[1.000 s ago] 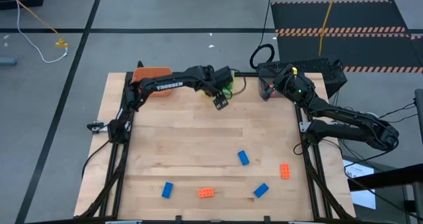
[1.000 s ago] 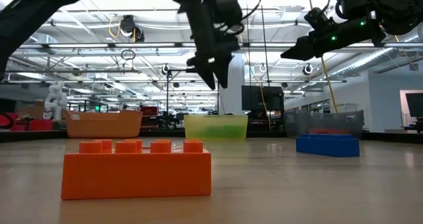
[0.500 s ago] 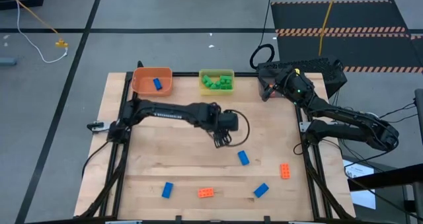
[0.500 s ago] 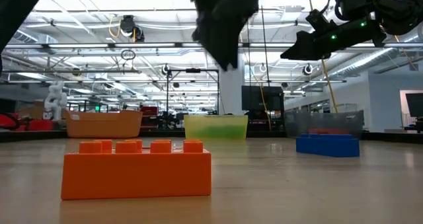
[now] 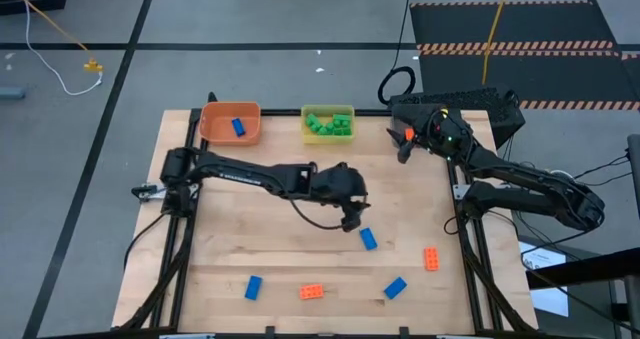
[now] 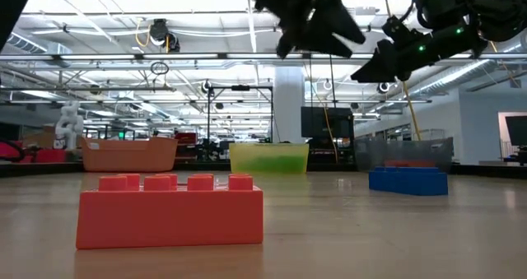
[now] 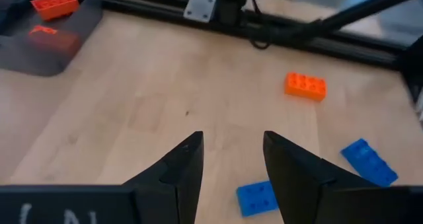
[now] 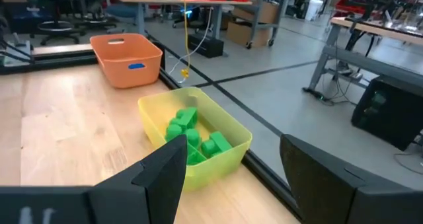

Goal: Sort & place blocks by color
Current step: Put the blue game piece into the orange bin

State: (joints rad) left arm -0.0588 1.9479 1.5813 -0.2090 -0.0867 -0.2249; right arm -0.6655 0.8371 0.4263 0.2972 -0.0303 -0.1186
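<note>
My left gripper (image 5: 352, 219) (image 7: 232, 141) is open and hovers mid-table, just on the far-left side of a blue block (image 5: 368, 239) (image 7: 258, 197) that lies flat on the wood. Loose on the table are another blue block (image 5: 395, 288), a third blue block (image 5: 253, 287), an orange block (image 5: 431, 258) (image 7: 305, 86) and a second orange block (image 5: 311, 292) (image 6: 170, 209). My right gripper (image 5: 405, 144) (image 8: 231, 178) is open and waits over the far right of the table, holding nothing.
Three bins stand along the far edge. The orange bin (image 5: 232, 122) holds one blue block. The yellow bin (image 5: 328, 123) (image 8: 198, 138) holds several green blocks. The grey bin (image 7: 39, 45) (image 6: 412, 151) holds two orange blocks and sits below my right arm. Bare wood lies mid-table.
My left gripper has swung from over the yellow bin toward the table's near edge and a little to the right. It now hangs beside the middle blue block, its fingers still open. The blocks have stayed where they were.
</note>
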